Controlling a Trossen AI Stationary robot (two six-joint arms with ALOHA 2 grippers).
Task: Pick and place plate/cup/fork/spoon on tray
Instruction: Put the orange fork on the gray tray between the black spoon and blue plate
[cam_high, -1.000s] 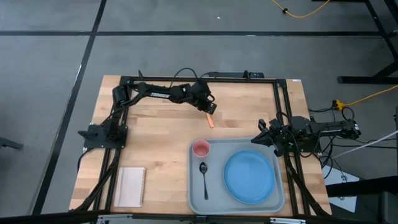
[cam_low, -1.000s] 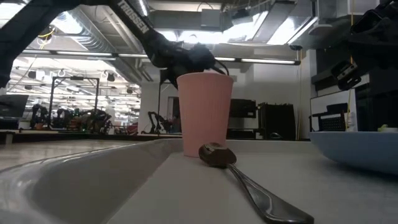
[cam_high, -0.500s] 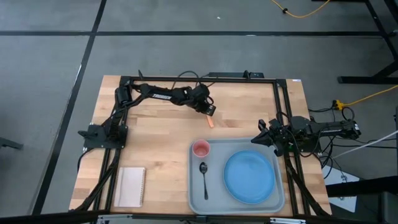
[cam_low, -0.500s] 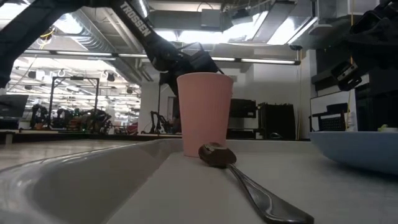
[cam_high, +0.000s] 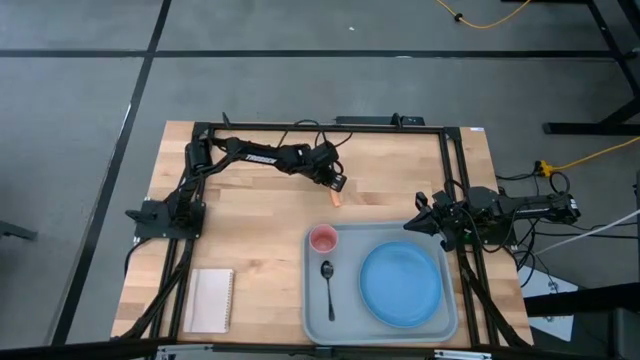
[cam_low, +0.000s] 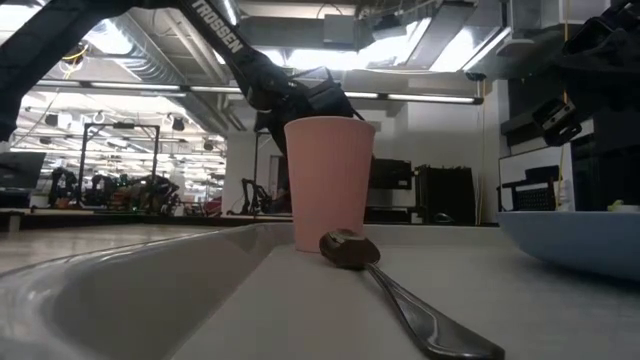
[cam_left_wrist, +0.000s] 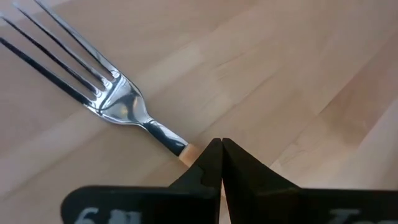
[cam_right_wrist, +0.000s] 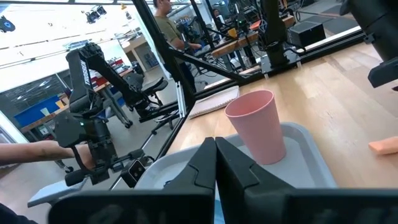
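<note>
The fork (cam_left_wrist: 118, 102) lies flat on the wooden table, silver tines pointing away from my left gripper; its orange handle (cam_high: 339, 197) shows just beyond the far left corner of the tray (cam_high: 315, 310). My left gripper (cam_high: 336, 183) is shut, and its tips (cam_left_wrist: 221, 148) stand over the handle. On the tray stand the pink cup (cam_high: 323, 239), the dark spoon (cam_high: 327, 285) and the light-blue plate (cam_high: 401, 284). My right gripper (cam_high: 412, 226) waits shut at the tray's far right corner. My left gripper's shut fingers (cam_left_wrist: 208, 163) slant down over the orange handle (cam_left_wrist: 187, 151) where it meets the metal neck. They hide the rest of the handle, and I cannot tell whether they touch it. The fork lies flat on the table.
A white notepad (cam_high: 210, 300) lies at the near left of the table. A black frame (cam_high: 300, 127) runs along the table's far and side edges. In the low view the cup (cam_low: 330, 185) and spoon (cam_low: 350, 248) stand in front of the left arm (cam_low: 270, 85).
My left gripper has gone a little toward the table's near edge, closer to the fork's orange handle. The fork has stayed where it was.
</note>
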